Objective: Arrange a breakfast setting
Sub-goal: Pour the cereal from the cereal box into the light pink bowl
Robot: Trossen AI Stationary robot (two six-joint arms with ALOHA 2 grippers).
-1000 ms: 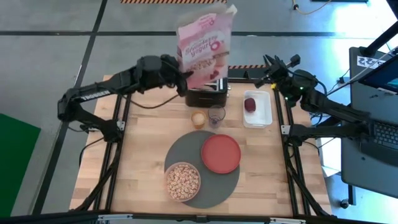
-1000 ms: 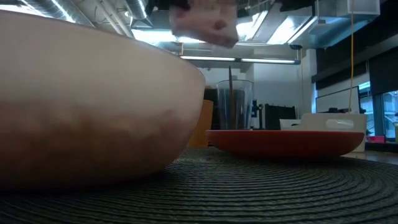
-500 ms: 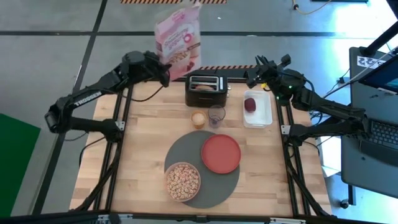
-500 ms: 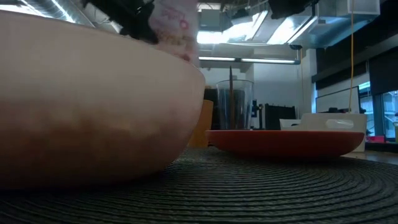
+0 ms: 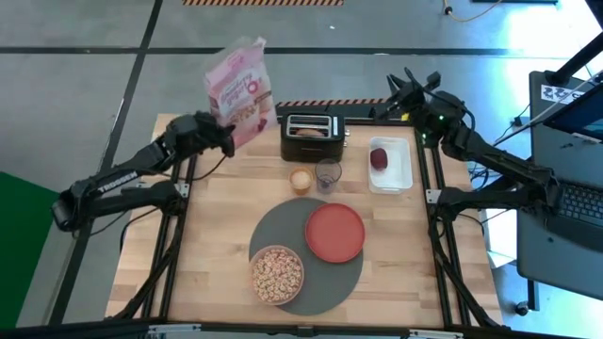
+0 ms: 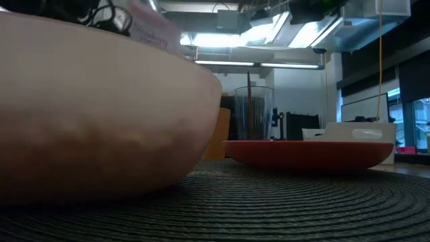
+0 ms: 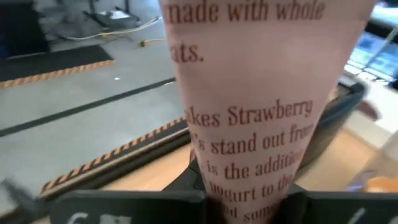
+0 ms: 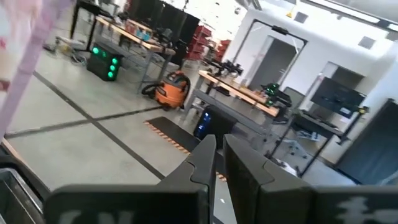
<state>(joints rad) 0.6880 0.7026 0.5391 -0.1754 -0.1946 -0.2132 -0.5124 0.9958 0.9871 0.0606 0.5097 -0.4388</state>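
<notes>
While your dark-grey mat (image 5: 306, 254) already carries the red plate (image 5: 334, 232) and cereal-filled bowl (image 5: 277, 274), bagel, fruit (image 5: 379, 157) and spoon remain unplaced. Your left gripper (image 5: 224, 138) clamps the cereal bag (image 5: 241, 89); right gripper (image 5: 403, 89) hovers closed, empty.

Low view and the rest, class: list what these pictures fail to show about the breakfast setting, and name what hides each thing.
- Low view: the bowl fills the near field, hiding its cereal and most of the table.
- High view: the toaster hides part of the bagel that sits inside.
- Left wrist view: the cereal bag blocks the table ahead.
- No view shows a spoon clearly; a thin stick stands in the glass.
</notes>
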